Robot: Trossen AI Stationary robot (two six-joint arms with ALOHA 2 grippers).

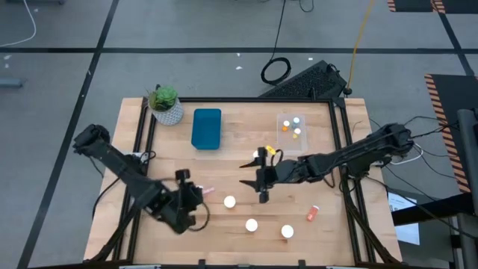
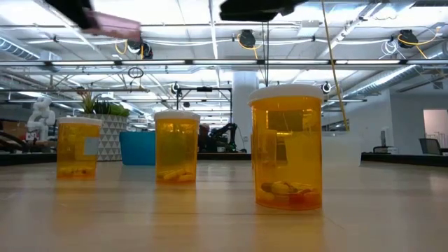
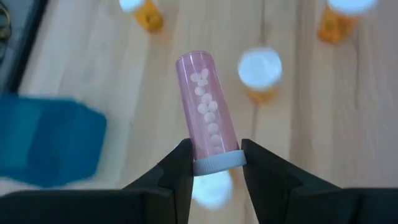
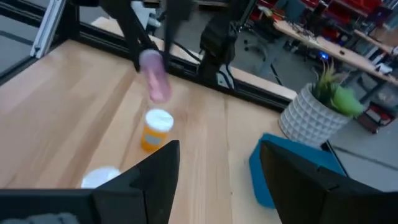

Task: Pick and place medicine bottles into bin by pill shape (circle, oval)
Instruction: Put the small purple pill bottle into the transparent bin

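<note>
The left gripper [image 3: 215,163] is clamped on the cap end of a pink bottle [image 3: 206,106] of round pills, lifted above the table [image 1: 231,161] well short of the blue bin [image 1: 207,128]. Next, passing it to the right gripper. The right gripper [image 4: 217,168] hovers empty, partly open.

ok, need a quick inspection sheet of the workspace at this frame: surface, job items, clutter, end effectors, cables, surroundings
Surface: wooden table, no spills seen.
Job's things: three white-capped amber bottles upright near the front edge; small orange bottle lying right; blue bin; clear bin holding bottles.
Clutter: potted plant at back left.
End effectors: left end effector shut on pink bottle holding round pills, lifted off the table; right end effector open, empty, mid-table.
Cables: black loop and yellow cable on the floor behind.
Surroundings: open lab, nobody seen.
</note>
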